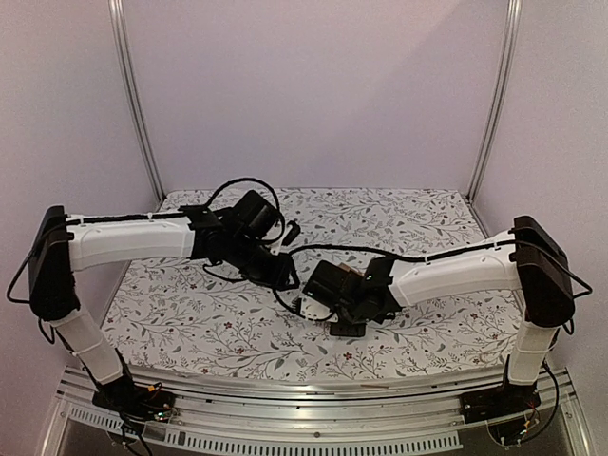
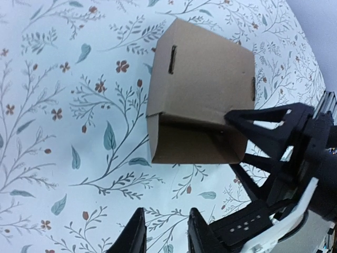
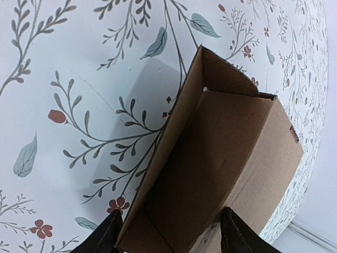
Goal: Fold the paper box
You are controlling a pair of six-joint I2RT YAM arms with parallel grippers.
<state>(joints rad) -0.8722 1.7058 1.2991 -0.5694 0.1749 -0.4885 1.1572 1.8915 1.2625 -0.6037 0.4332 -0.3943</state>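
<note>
Left wrist: the right gripper (image 2: 234,141) masks the lower right corner of the paper box (image 2: 200,89); the left gripper (image 2: 166,237) is cropped by the bottom edge. Right wrist: the box's near end runs off frame, and we get only the fingertips. Top view: the wrists cover the box almost wholly; we cannot make out either pair of fingers there.

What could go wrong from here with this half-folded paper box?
The right gripper squeezes the hollow paper box across its thin walls, so they may buckle or the box may twist. The left gripper is mostly closed, clear of the box, so nothing braces the near flap against springing outward.
</note>
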